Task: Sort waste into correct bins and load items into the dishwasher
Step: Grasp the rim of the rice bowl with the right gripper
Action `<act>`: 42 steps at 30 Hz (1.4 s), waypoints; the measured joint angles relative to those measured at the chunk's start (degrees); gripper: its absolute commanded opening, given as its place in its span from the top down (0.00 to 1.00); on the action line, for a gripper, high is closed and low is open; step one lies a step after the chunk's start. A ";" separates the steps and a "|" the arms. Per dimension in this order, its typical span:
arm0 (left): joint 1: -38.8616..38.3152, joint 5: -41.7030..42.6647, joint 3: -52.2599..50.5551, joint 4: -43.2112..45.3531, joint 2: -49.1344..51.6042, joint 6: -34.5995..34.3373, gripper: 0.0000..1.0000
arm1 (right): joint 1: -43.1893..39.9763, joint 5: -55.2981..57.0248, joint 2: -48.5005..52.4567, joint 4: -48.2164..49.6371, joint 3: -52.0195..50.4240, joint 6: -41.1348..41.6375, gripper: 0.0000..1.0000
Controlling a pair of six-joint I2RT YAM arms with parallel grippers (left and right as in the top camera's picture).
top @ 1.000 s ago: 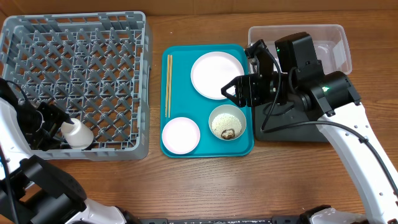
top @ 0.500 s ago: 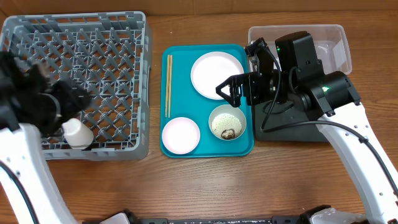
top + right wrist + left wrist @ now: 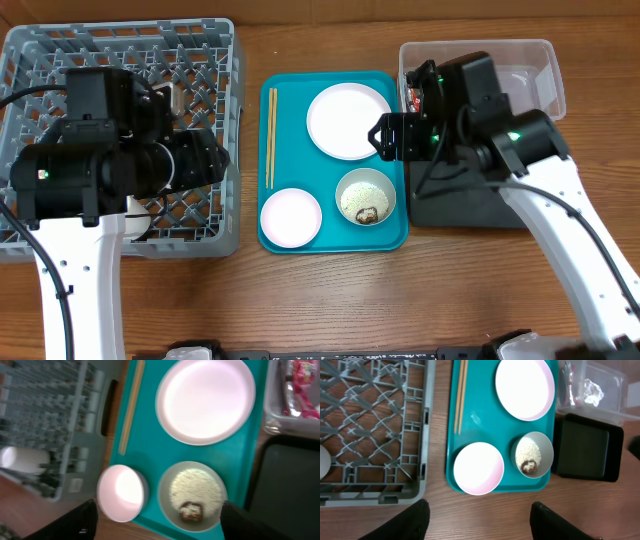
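On the teal tray (image 3: 290,110) lie the white plate (image 3: 348,121), the pinkish saucer (image 3: 290,216), the chopsticks (image 3: 270,136) and the bowl (image 3: 366,196) holding rice and a brown lump (image 3: 191,511). The white cup (image 3: 128,214) stands in the grey rack (image 3: 60,60) at its near edge, partly under my left arm. The red wrapper (image 3: 302,375) and the tissue (image 3: 592,391) lie in the clear tub (image 3: 545,60). My left gripper (image 3: 477,510) is open and empty, high over the table. My right gripper (image 3: 160,510) is open and empty above the teal tray's right edge, beside the white plate.
The black tray (image 3: 450,205) sits in front of the clear tub, right of the teal tray, partly under my right arm. Bare wooden table (image 3: 330,300) runs along the near side.
My left arm has risen from the cup at the rack's near left and swung right over the rack; the cup stays in the rack. My right gripper has drawn back slightly to the right.
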 measured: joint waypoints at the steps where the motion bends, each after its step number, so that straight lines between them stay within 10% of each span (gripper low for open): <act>1: -0.57 -0.09 0.00 -0.02 -0.02 0.04 0.36 | 0.00 0.76 1.05 -0.46 0.00 0.42 0.31; 8: -8.26 -5.31 0.00 -0.87 -1.07 0.04 0.37 | 1.03 3.63 11.43 -4.57 -0.02 1.27 0.43; 22: -19.28 -24.41 0.00 -6.12 -7.58 -12.94 0.48 | 10.54 5.05 17.11 -2.05 -0.15 3.96 0.37; 26: -22.71 -28.44 0.00 -7.96 -9.27 -15.13 0.39 | 12.70 7.32 17.11 -0.92 -0.15 5.27 0.36; 30: -25.03 -31.08 0.00 -8.48 -10.82 -16.48 0.00 | 13.33 8.33 17.11 0.20 -0.15 5.90 0.36; 42: -25.27 -32.68 0.00 -8.46 -8.96 -17.07 0.00 | 13.33 11.91 17.11 1.14 -0.15 10.54 0.37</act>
